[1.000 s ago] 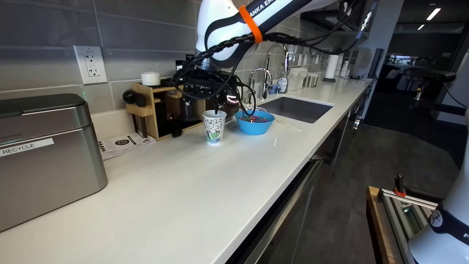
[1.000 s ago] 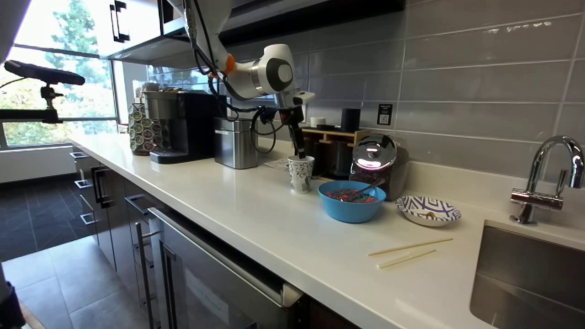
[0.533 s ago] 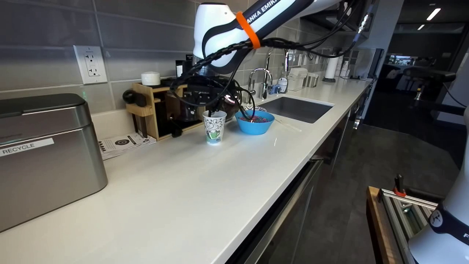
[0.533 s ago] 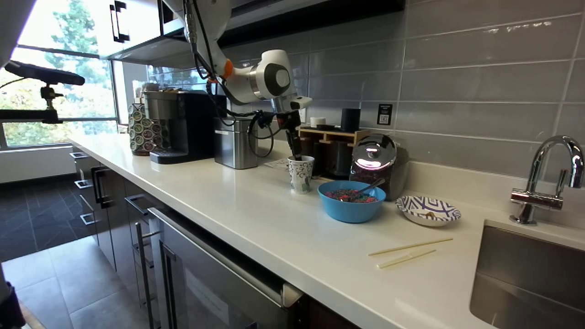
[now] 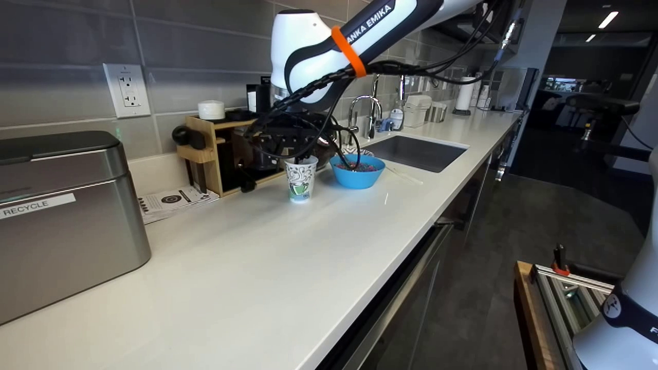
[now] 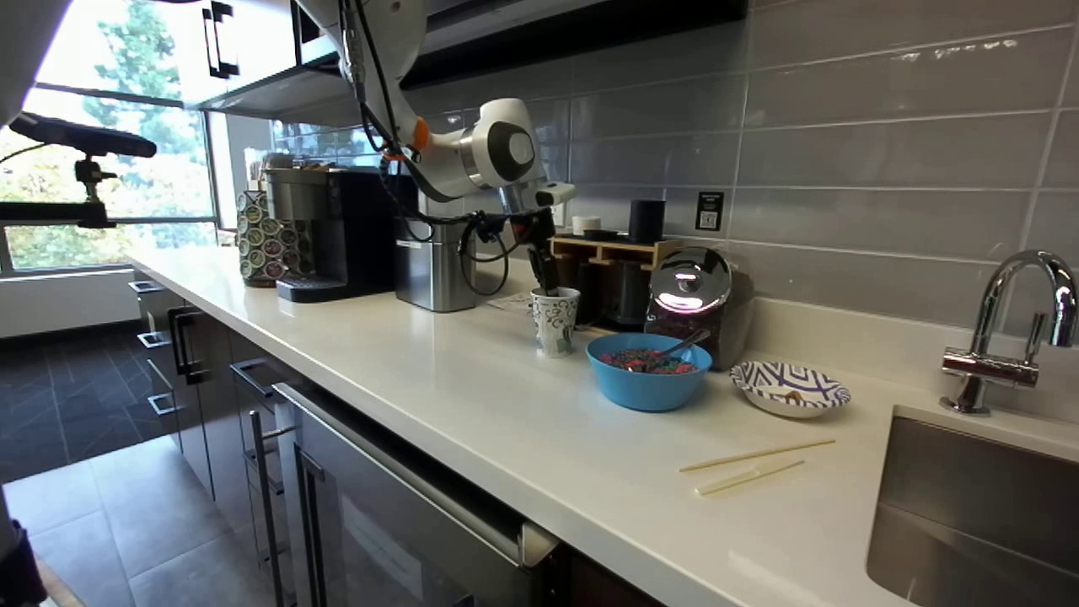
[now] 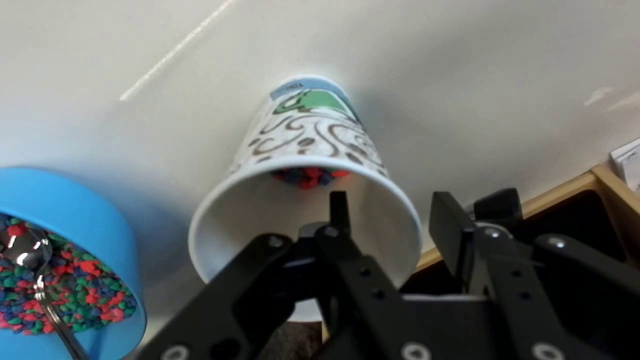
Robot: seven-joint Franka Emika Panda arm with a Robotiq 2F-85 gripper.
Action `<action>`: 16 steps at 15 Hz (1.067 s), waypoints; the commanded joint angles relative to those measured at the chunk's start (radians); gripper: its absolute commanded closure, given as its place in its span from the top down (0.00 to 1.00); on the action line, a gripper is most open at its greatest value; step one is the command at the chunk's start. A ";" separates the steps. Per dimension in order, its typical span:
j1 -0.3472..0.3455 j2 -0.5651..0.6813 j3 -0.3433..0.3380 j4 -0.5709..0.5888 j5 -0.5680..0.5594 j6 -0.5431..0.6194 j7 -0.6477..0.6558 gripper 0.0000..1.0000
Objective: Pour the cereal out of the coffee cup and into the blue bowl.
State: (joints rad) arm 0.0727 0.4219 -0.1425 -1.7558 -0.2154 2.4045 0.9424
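Observation:
The coffee cup point(image 6: 555, 324), white paper with brown swirls and a green mark, stands upright on the counter. Looking into it in the wrist view, I see some of the cereal point(image 7: 307, 177), small red and blue bits. My gripper point(image 7: 391, 200) straddles the cup's wall: one finger point(image 7: 339, 205) is over the mouth, and the other finger point(image 7: 450, 225) is outside the rim. A gap shows between the jaws, and neither pad visibly presses the wall. Close beside the cup is the blue bowl point(image 6: 645, 392), which holds many red, green and blue bits and a spoon point(image 7: 27, 252).
Behind the cup are a wooden organizer point(image 5: 221, 159) and a glass jar point(image 6: 691, 287). A patterned bowl point(image 6: 788, 396), thin sticks point(image 6: 759, 455) and the sink point(image 6: 969, 523) lie past the blue bowl. A steel recycle bin point(image 5: 67, 231) stands along the same counter.
The arm has come down, bringing the gripper lower at the cup's mouth, and its jaws have drawn partly together. Cup and blue bowl have stayed in place.

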 commanded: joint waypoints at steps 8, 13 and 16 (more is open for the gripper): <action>0.020 -0.007 -0.015 -0.021 -0.007 -0.027 0.014 0.00; -0.048 -0.103 0.023 -0.078 0.198 -0.065 -0.024 0.00; -0.092 -0.174 0.038 -0.136 0.344 -0.035 -0.059 0.00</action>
State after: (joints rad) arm 0.0276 0.3483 -0.1329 -1.8008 0.0049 2.3596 0.9196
